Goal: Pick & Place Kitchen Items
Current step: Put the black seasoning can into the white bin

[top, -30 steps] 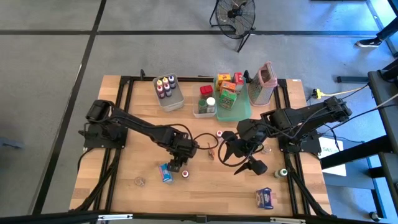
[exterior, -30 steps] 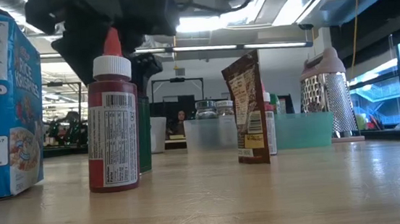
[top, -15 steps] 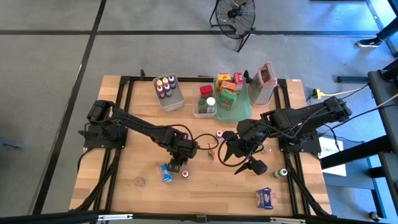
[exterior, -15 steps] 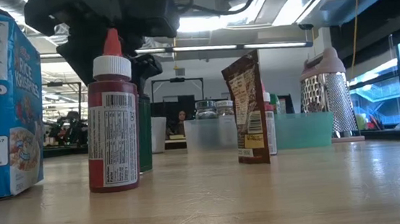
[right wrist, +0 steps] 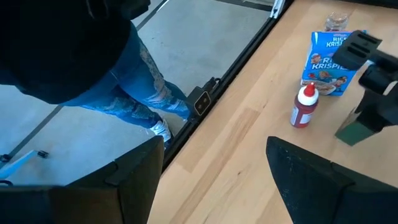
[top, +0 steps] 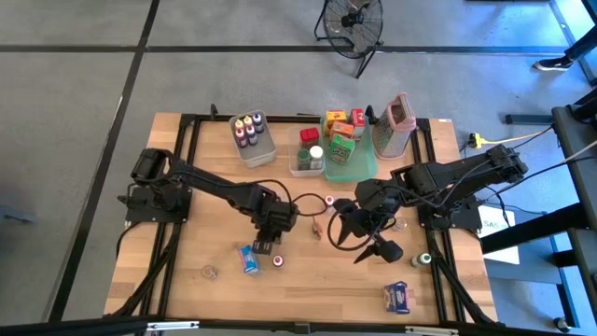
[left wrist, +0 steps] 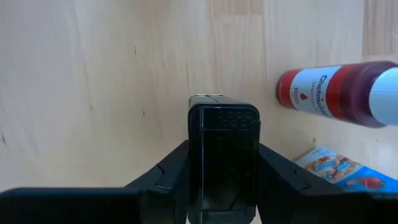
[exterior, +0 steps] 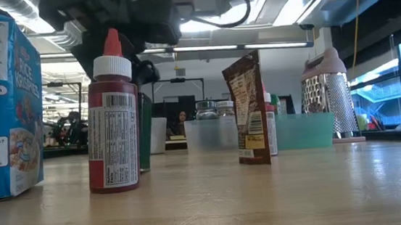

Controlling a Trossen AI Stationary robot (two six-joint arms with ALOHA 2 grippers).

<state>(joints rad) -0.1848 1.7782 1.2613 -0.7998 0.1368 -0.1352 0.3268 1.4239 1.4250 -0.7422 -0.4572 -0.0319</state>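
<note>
left gripper [top: 265, 245] is still at the spot it hovered over a second ago, with a dark green box [left wrist: 222, 158] pinched between its fingers, which have drawn in narrow against the box's sides. in the left wrist view that box fills the gap between the two dark fingers [left wrist: 163, 180], standing just off the wooden table [top: 187, 233]. right beside it stands the red bottle [top: 278, 260] with its white collar and red tip, untouched, and the blue cereal box [top: 248, 259] sits just past that, near the table's front edge. the low view has the red bottle upright in the foreground, the dark green box half hidden behind it under the arm. right gripper [top: 359, 248] hangs over the middle-right of the table, fingers spread wide, nothing in them. behind, the clear bin of small bottles [top: 252, 137] and the teal tray [top: 350, 164] keep their loads.
</note>
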